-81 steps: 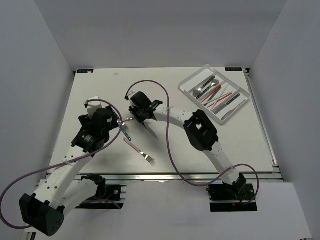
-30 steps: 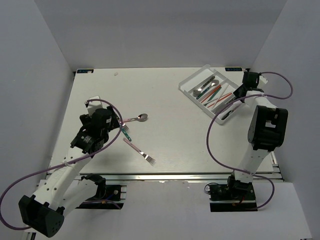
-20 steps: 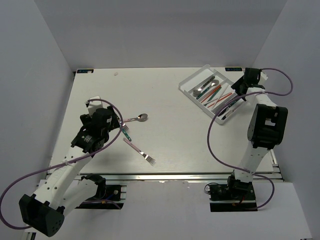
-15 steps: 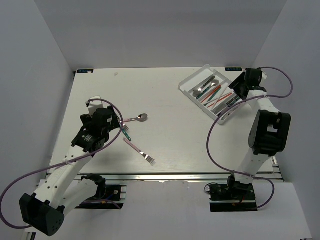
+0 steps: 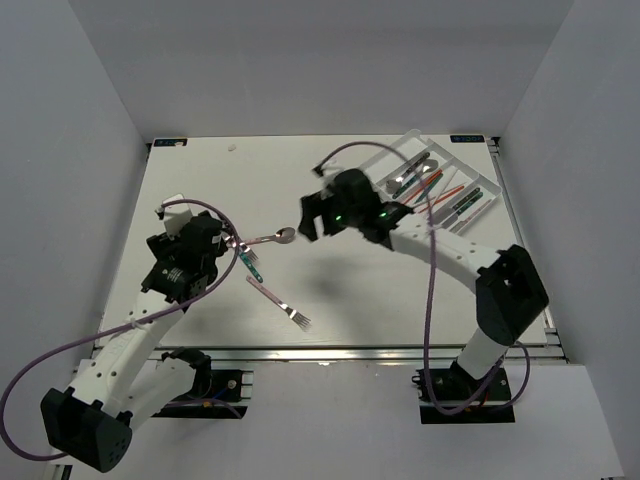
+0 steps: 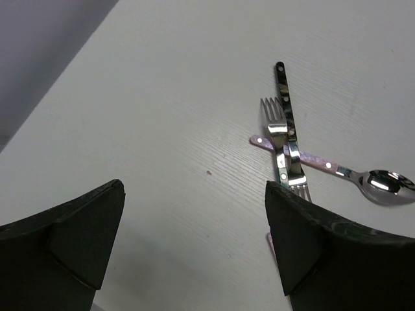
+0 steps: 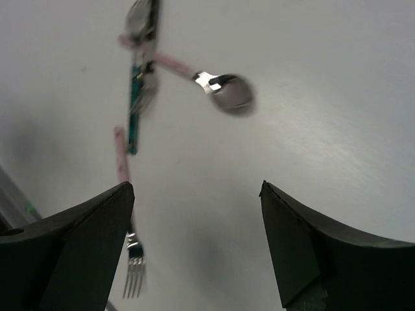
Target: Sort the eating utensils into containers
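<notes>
Three eating utensils lie loose left of centre: a pink-handled spoon [image 5: 275, 238] [image 6: 337, 170] [image 7: 222, 89], a teal-handled fork [image 5: 251, 264] [image 6: 281, 152] [image 7: 135, 113] and a pink-handled fork [image 5: 281, 303] [image 7: 125, 214]. A dark-handled piece [image 6: 283, 97] lies alongside the teal fork. My left gripper [image 5: 215, 243] [image 6: 194, 188] is open and empty, just left of them. Just right of the spoon, my right gripper [image 5: 306, 225] [image 7: 197, 184] hovers open and empty. The containers are one clear divided tray [image 5: 418, 136] at the back right, holding several utensils [image 5: 468, 204].
The right arm [image 5: 440, 245] stretches from the near right across the tray's near side. A purple cable [image 5: 432, 290] loops along it. The table's near edge rail [image 5: 330, 350] runs behind both bases.
My right gripper opened over the tray, left a dark-handled utensil there, then swung left to the spoon at the table's middle. My left gripper has barely moved.
</notes>
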{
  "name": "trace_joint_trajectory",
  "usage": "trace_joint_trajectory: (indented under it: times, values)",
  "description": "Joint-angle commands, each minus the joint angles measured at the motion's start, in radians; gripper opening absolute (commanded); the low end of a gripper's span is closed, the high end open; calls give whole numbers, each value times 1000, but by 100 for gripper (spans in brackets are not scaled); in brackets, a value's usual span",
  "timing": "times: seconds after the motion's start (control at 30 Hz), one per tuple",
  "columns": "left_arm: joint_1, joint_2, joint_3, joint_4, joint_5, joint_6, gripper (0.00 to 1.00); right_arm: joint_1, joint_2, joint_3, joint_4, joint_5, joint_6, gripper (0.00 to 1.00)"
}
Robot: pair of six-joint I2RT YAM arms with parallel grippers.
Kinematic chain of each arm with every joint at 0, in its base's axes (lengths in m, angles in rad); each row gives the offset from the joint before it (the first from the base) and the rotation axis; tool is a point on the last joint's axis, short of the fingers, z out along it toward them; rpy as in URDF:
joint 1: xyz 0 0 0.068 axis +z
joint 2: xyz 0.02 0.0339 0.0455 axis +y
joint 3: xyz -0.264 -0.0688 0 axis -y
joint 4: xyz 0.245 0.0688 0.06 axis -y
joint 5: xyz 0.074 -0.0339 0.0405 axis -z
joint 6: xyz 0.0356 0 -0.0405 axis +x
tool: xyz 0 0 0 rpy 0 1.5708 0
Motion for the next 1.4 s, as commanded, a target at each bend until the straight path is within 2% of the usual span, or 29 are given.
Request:
trace_joint_trajectory:
  times: [0.0, 0.1, 0.23, 0.33, 0.47, 0.67, 0.77, 0.8, 0.83, 0.9, 0.93, 1.17, 1.27, 1.37]
  values:
    - [18, -56, 43, -27, -86, -39, 98, 159, 51, 62, -77, 59, -122, 84]
    - [23, -94, 40, -29, -112, -36, 98, 260, 104, 110, -102, 69, -128, 84]
    - [23, -172, 34, -23, -142, -39, 98, 392, 236, 191, -174, 159, -140, 84]
    - [25, -205, 20, 0, -128, -24, 98, 444, 339, 268, -237, 213, -166, 81]
    - [25, -191, 20, 3, -96, -13, 98, 466, 428, 329, -260, 209, -199, 68]
    - [25, -166, 21, 12, -68, 2, 98, 478, 509, 365, -260, 212, -234, 55]
    - [23, -162, 20, 22, -45, 11, 98, 478, 532, 372, -263, 204, -237, 41]
    - [25, -160, 20, 22, -42, 11, 98, 478, 534, 372, -266, 190, -237, 37]
    - [25, -159, 20, 22, -42, 11, 98, 479, 532, 369, -266, 179, -237, 28]
    - [25, -162, 20, 22, -42, 13, 98, 478, 522, 368, -275, 153, -237, 19]
    - [25, -162, 20, 22, -40, 13, 98, 478, 513, 366, -277, 141, -237, 0]
    - [25, -166, 17, 25, -33, 18, 98, 450, 271, 365, -274, -18, -246, 0]
    - [25, -173, 17, 25, -31, 18, 98, 343, 172, 372, -257, -92, -197, 0]
    - [25, -179, 17, 26, -30, 19, 98, 147, 123, 360, -184, -83, -73, 0]
